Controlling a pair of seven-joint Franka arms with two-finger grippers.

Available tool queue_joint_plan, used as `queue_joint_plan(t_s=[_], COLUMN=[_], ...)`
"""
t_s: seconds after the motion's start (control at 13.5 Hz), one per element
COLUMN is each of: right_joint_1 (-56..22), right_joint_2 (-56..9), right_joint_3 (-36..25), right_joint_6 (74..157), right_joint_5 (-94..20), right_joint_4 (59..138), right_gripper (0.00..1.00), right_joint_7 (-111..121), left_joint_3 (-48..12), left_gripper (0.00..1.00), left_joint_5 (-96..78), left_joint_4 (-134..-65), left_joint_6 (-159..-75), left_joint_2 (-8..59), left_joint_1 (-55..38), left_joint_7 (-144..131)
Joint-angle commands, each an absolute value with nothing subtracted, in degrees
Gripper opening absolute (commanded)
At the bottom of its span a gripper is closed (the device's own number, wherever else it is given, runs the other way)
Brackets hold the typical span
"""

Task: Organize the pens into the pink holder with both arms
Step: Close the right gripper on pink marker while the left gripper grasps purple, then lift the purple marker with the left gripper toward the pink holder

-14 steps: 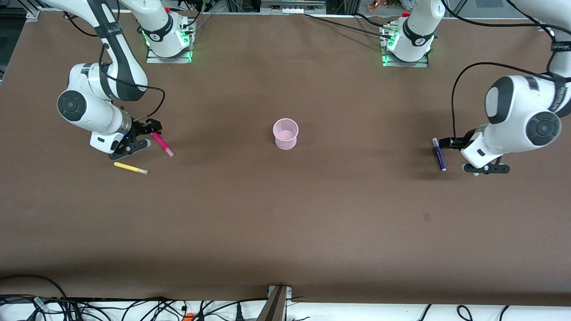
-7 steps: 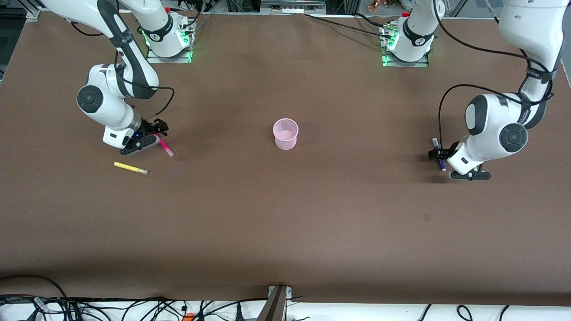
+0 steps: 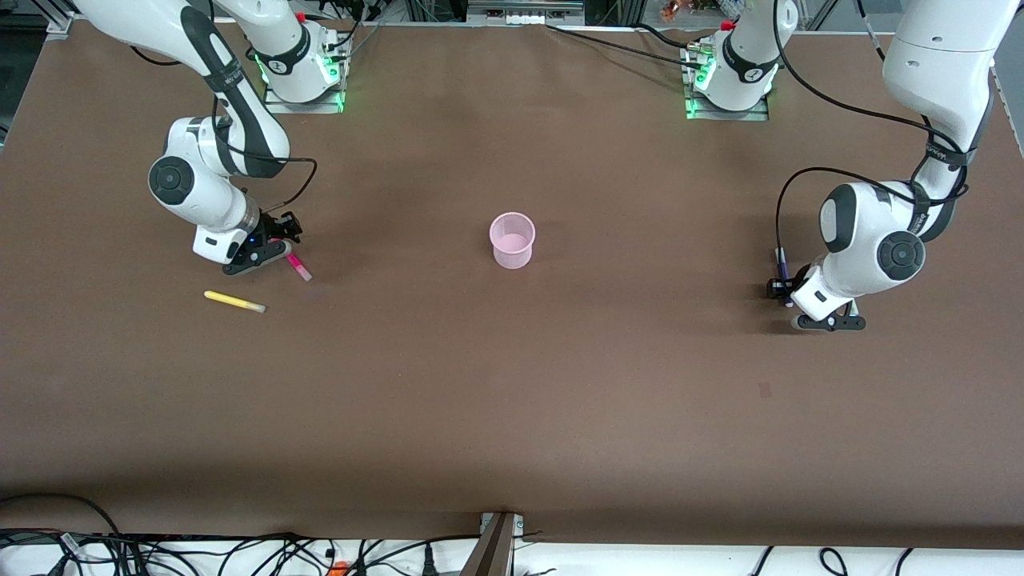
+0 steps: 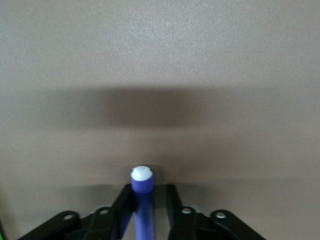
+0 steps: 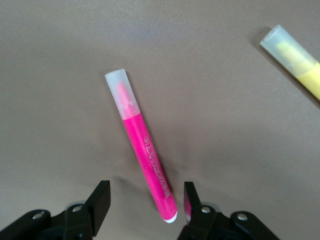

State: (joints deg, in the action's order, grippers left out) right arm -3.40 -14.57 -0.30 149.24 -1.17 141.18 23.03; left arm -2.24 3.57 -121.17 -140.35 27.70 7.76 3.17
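Note:
The pink holder (image 3: 512, 240) stands upright at the table's middle. The magenta pen (image 3: 298, 266) lies on the table toward the right arm's end, and the yellow pen (image 3: 234, 302) lies nearer the camera. My right gripper (image 3: 280, 240) is low and open, with the magenta pen's (image 5: 145, 160) end between its fingers (image 5: 102, 197). The yellow pen's tip (image 5: 295, 57) shows there too. The purple pen (image 3: 783, 266) lies toward the left arm's end. My left gripper (image 3: 778, 286) is open and straddles the purple pen (image 4: 142, 195), one finger (image 4: 172, 200) standing apart from it. The green pen is mostly hidden by my left gripper.
Both arm bases (image 3: 300, 68) (image 3: 732, 76) stand along the table's edge farthest from the camera. A black cable (image 3: 788, 208) loops from the left wrist. Cables lie along the table's edge nearest the camera.
Both arms have swung in and come down. The right gripper has closed in on the magenta pen's end. The left gripper has moved from beside the purple pen to astride it.

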Motion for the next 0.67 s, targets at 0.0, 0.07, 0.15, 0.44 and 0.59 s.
queue_joint_plan(t_s=[0.0, 0.07, 0.15, 0.44, 0.59], right_joint_1=[-3.2, -3.2, -3.1, -3.0, -3.0], right_joint_2=[-14.9, -15.0, -15.4, -16.3, -16.2], right_joint_3=[-0.5, -0.5, -0.5, -0.4, -0.5], right_joint_6=[150.5, 150.7, 151.5, 152.9, 152.9], right_joint_5=[-1.2, -1.2, -1.2, -1.2, -1.2], right_joint_4=[142.0, 142.0, 142.1, 142.1, 142.0], right_gripper=[0.63, 0.63, 0.63, 0.46, 0.25], right_joint_7=[23.0, 23.1, 23.0, 23.0, 23.0], left_joint_3=[-2.5, -2.5, -2.5, -3.2, -6.9], left_gripper=[0.08, 0.03, 0.00, 0.00, 0.00], left_joint_5=[4.8, 4.8, 4.8, 4.8, 4.7], left_joint_4=[-120.8, -120.8, -120.8, -116.2, -109.0], left_joint_6=[-141.6, -141.6, -141.2, -131.4, -118.7], left_joint_2=[28.7, 28.6, 28.2, 25.6, 25.7], left_joint_1=[8.3, 8.3, 8.3, 7.5, 7.2], left_joint_7=[3.9, 3.7, 3.7, 4.7, 5.4])
